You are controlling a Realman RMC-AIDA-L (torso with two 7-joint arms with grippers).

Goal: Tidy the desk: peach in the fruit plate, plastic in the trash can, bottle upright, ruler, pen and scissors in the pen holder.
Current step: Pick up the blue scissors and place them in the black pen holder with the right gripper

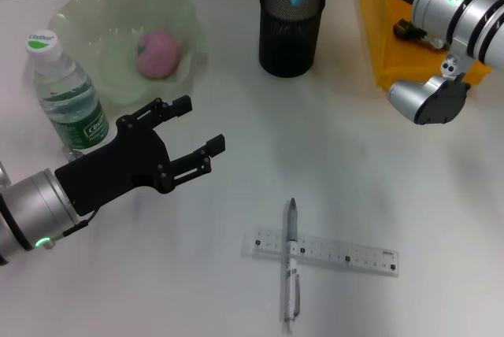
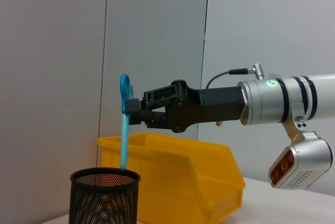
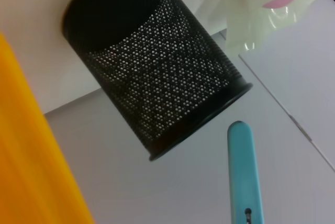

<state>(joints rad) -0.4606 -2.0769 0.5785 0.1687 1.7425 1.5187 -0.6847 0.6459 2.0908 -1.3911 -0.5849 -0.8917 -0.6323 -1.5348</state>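
Scissors point(image 2: 124, 124), gripped by the closed jaws of the right gripper point(image 2: 135, 110) with tips above the holder point(image 1: 292, 28), should be released only once centred over its mouth, while the left gripper point(image 1: 187, 137) is held open near the bottle point(image 1: 66, 93).

Black metal mesh pen holder point(image 1: 292, 28), glossy yellow plastic bin point(image 2: 172, 174), clear plastic ruler point(image 1: 320, 252)

Bottle point(image 1: 67, 93): green logo on white cap point(image 1: 42, 41), green/white label w/ print, both too small to read. Ruler point(image 1: 321, 251) has tick marks, no legible nos.
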